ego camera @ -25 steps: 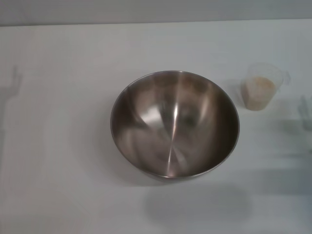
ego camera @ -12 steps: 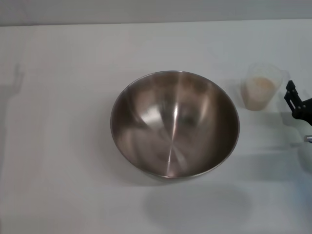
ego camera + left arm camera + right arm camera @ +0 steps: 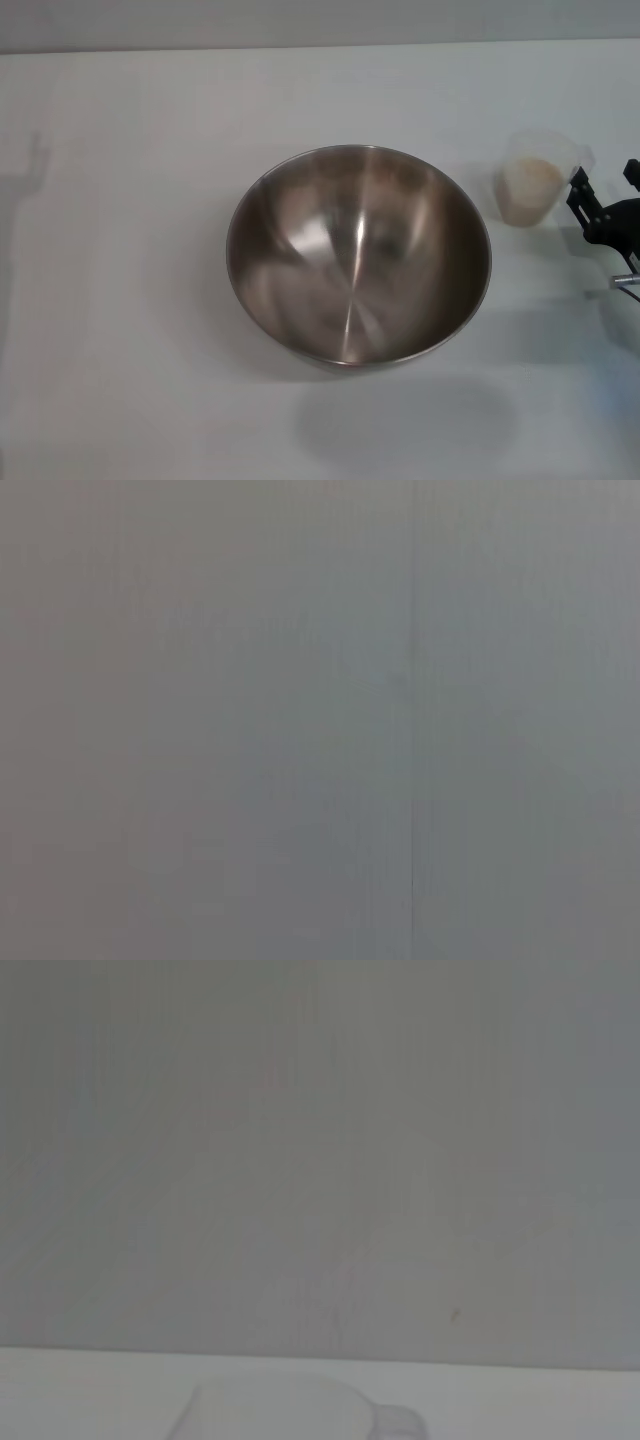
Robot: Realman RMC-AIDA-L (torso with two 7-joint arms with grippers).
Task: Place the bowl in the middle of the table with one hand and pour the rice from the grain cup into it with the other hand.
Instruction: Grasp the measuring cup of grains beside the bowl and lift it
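My right gripper [image 3: 603,192] open and empty, just right of the rice-filled grain cup [image 3: 540,177], steel mixing bowl [image 3: 358,254] farther left.

Bowl [image 3: 358,255] mid table [image 3: 130,300]; grain cup [image 3: 538,178] right of bowl, apart; right gripper [image 3: 604,196] just beside cup.

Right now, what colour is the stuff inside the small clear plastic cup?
Pale off-white, slightly beige rice; head view shows it best.
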